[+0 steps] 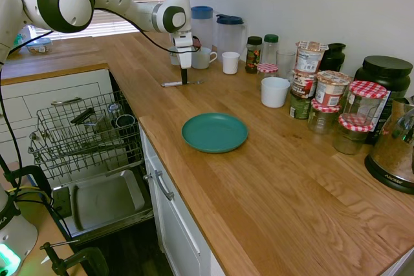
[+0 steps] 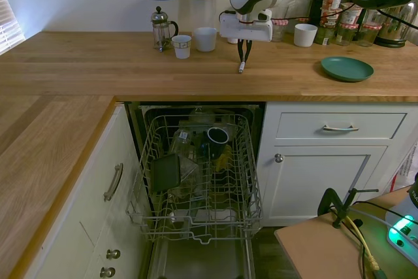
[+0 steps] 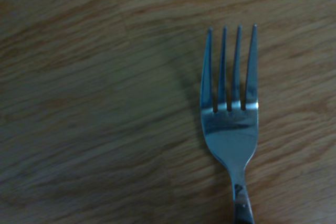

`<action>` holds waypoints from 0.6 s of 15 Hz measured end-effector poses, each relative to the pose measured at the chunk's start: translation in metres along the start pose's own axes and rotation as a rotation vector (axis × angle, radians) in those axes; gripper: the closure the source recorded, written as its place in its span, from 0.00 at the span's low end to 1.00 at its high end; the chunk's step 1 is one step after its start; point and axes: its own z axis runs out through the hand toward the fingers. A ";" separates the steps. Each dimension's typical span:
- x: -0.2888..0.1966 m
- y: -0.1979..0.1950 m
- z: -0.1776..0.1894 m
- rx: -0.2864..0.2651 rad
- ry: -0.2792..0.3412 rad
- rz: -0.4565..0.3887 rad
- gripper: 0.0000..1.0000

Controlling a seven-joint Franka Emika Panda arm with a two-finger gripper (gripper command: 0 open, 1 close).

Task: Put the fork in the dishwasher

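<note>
1. End effector (image 1: 184, 77) points straight down with its dark fingers set narrowly about the slim silver metal fork (image 1: 182, 83), which lies flat on the wooden surface (image 1: 272, 192); a grip cannot be confirmed.
2. Wrist view shows the fork's tines (image 3: 230, 69) resting against the wood grain, so it is apparently not yet lifted.
3. Below the surface edge, the built-in dishwasher (image 2: 199, 181) stands open, its grey wire rack pulled out, ready to receive the fork.
4. Nearby, a round teal plate (image 1: 215, 132) sits clear of the likely path.
</note>
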 end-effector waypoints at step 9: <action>-0.054 0.064 -0.114 0.100 -0.015 -0.087 1.00</action>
